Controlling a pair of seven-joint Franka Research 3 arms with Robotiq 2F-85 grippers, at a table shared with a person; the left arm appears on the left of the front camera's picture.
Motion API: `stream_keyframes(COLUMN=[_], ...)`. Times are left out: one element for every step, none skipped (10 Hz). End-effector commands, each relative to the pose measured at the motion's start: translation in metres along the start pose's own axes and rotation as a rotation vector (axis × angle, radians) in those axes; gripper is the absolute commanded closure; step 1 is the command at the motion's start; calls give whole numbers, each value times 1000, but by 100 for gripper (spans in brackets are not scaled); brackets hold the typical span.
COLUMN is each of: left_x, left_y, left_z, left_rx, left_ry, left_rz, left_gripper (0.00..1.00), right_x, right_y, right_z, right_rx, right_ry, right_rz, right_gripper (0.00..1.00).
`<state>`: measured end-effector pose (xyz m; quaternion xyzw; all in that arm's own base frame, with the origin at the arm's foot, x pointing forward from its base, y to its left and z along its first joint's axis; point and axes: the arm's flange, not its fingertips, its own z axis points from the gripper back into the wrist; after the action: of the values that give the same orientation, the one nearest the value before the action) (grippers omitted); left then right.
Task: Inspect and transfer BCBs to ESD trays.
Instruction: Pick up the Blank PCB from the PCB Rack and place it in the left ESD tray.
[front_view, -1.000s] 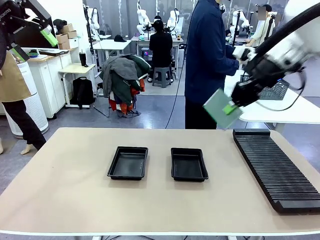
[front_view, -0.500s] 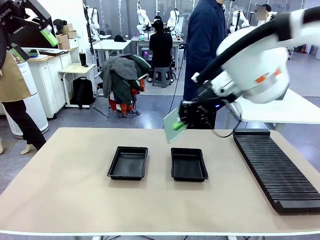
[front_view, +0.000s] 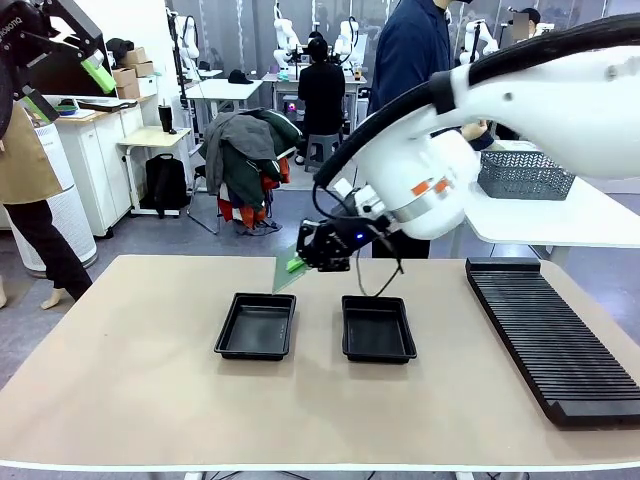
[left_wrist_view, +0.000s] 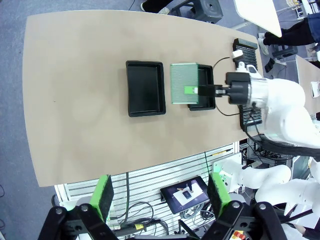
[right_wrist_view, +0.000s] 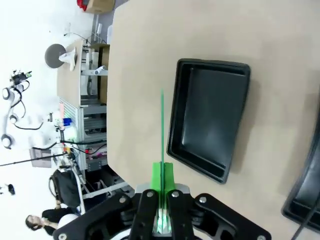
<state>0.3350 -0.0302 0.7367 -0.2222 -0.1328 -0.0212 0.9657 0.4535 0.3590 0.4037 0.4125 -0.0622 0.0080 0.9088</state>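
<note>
Front view: right arm reaches in from the right edge across mid-frame; right gripper (front_view: 297, 265) is pinched on a BCB (front_view: 285, 278), pads pressed together on the board's edge; the board hangs tilted, seen nearly edge-on as a pale green sliver, centre frame, above the gap between the two trays; its low corner sits just over the far right corner of the left tray (front_view: 256, 326); whether it touches the rim cannot be told; right tray (front_view: 378, 329) lies just beside the left one, apart from it, both flat on the table (front_view: 130, 380); rack (front_view: 555, 340) lies along the table's right side, well apart from the trays; left gripper (front_view: 65, 88) is raised in the upper left corner, fingers spread, nothing between them; a person in a dark blue coat (front_view: 410, 110) stands at the far side, top centre. Left wrist view, looking down: own left gripper (left_wrist_view: 161, 197) at the bottom edge, green fingers wide apart and bare; BCB (left_wrist_view: 185, 80) shows its ribbed green face at upper centre, overlapping the right tray (left_wrist_view: 208, 75) in the picture; left tray (left_wrist_view: 146, 88) just left of it, bare inside; right gripper (left_wrist_view: 192, 90) grips the board's right half. Right wrist view: right gripper (right_wrist_view: 162, 177) at bottom centre, closed on the BCB (right_wrist_view: 162, 125), a thin green line running up mid-frame; left tray (right_wrist_view: 210, 120) just right of that line; a corner of the right tray (right_wrist_view: 306, 200) at lower right.
</note>
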Motion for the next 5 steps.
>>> stream_keyframes(left_x=[-1, -1, -1, -1, -1], left_y=[1, 1, 1, 1, 1], left_z=[0, 0, 0, 0, 0], left_rx=[-1, -1, -1, -1, -1], left_ry=[-2, -2, -2, -2, -2], left_rz=[2, 2, 2, 2, 2], left_gripper=[0, 0, 0, 0, 0], right_x=[6, 6, 6, 7, 5], right_y=[4, 3, 0, -3, -8], right_z=[-34, -48, -60, -71, -81], right_rx=[33, 39, 47, 54, 52], right_ry=[0, -4, -5, 9, 15], right_rz=[-6, -22, -35, -43, -55], right_gripper=[98, 98, 98, 98, 98])
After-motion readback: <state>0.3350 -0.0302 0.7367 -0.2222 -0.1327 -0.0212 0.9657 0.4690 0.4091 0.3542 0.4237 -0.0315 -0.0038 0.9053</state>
